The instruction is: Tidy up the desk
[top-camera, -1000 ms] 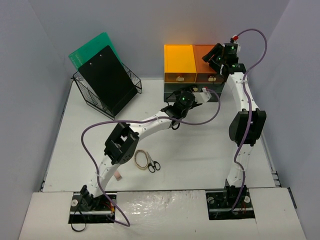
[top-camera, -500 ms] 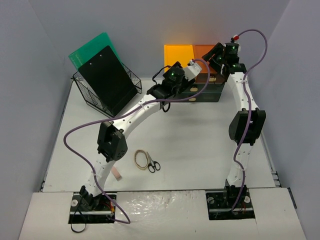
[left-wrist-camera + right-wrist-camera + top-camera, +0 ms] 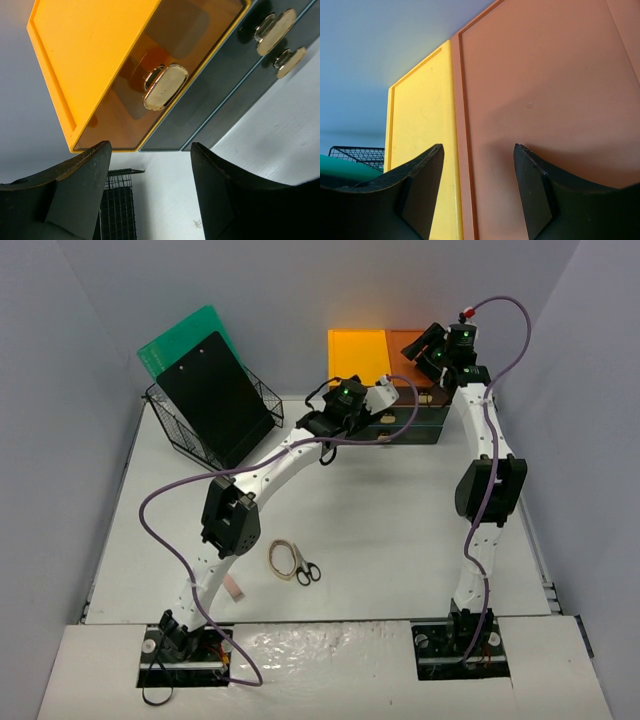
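Since a second ago the left arm has swung up from low before the drawer unit to its yellow drawer. Nearest, scissors and a band loop lie on the white desk, which spreads beneath both arms. Farther, the left gripper, jaws apart and empty, faces the gold knob. Farthest, the right gripper hovers, jaws parted and holding nothing, over the orange top. An off-centre pinch could slip off the rounded knob.

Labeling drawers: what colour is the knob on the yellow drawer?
Shiny gold knob; best in the left wrist view.

On desk: basket far-left, drawers far-centre, scissors near.
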`<state>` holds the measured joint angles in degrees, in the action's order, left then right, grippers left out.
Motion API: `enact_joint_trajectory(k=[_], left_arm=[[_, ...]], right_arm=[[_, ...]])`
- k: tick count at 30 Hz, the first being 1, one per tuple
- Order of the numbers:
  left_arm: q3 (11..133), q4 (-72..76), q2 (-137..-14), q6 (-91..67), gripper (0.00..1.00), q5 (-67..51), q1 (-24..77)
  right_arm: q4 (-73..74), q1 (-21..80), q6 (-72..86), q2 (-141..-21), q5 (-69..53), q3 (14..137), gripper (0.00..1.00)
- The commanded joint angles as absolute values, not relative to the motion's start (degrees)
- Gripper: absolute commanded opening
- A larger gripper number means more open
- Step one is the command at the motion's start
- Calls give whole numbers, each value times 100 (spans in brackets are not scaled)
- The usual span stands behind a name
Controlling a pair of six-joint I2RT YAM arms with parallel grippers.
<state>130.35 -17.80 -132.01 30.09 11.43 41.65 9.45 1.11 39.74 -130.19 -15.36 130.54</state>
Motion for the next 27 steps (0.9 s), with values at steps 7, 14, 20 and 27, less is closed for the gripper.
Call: enact_joint_trajectory(k=[7,14,20,27], left_arm=[[13026,-1045,-12531,2163,62,1289,4027],[13380,-1243,-12603,1745,62,1109,3924],[13459,-1362,-12592,1071,62,588,3809],[13722,-1593,-12550,-672,62,-850,3244]], right_arm=[[2154,27,3727,-13405,-1749,12567,56],[2162,31,3744,-13438,-1802,12608,56],[2159,29,3803,-13465,-1848,12630,57],[2145,29,3855,-13491,-1875,12659,57]])
